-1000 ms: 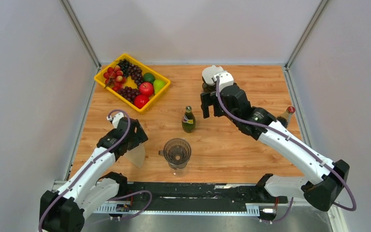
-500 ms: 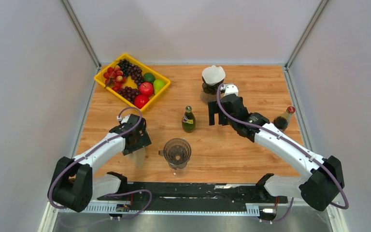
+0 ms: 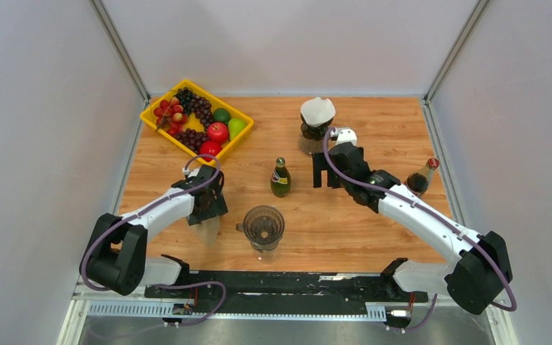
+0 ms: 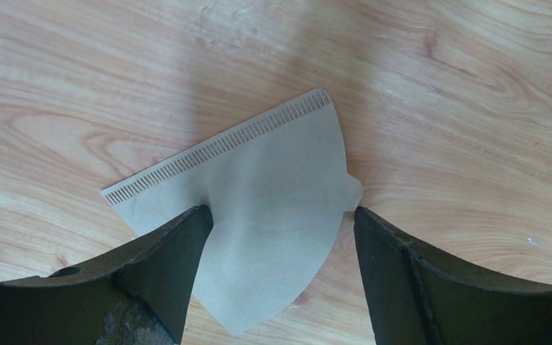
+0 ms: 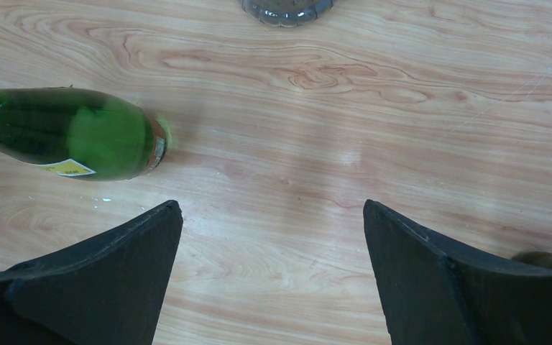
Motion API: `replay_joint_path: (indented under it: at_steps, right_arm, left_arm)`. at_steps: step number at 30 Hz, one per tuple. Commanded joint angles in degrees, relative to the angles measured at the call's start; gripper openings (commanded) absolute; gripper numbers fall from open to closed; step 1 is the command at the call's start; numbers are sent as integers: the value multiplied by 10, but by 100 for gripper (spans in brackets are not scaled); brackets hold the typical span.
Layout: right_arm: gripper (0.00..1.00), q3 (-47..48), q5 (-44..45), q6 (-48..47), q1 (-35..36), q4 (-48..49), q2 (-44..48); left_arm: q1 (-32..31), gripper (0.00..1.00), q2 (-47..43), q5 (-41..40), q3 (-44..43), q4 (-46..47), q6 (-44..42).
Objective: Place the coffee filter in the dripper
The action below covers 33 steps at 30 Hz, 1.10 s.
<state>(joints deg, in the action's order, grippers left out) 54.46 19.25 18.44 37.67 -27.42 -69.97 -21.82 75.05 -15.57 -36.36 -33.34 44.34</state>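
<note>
On the wooden counter [image 3: 352,215], the right end effector [image 5: 269,208] hangs released and empty beside a green bottle [image 5: 65,140]. The glass dripper [image 3: 262,227] stands near the front edge. Just left of it, the coffee filter [image 4: 259,172] lies flat under the left end effector [image 4: 280,210], whose parted fingers straddle it.

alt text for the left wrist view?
A flat, fan-shaped paper coffee filter lies on the wooden table, its crimped seam along the upper-left edge. The left gripper has its two dark fingers open on either side of it.
</note>
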Motion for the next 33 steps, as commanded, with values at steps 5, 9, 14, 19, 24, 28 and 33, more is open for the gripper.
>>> replay_joint_path:
  at_steps: [5,9,14,19,24,28,33]
  right_arm:
    - [100,-9,12,5,-9,30,27]
    - [100,-9,10,4,-10,32,28]
    - [100,-7,1,1,-10,33,25]
    - [100,-3,-25,-7,-10,35,31]
    - [100,-8,-30,-6,-10,35,43]
    - [100,-8,-49,-8,-10,36,49]
    - [100,-3,-87,-1,-10,39,60]
  left_arm:
    - [-22,72,54,14,-38,13,-13]
    - [-26,62,60,12,-44,9,-11]
    - [-28,52,51,16,-48,8,-11]
    - [-27,37,25,28,-48,17,-13]
    - [-28,20,-4,32,-44,29,-16]
    - [-28,14,-13,37,-47,26,-20]
    - [-28,7,-44,39,-59,23,-29]
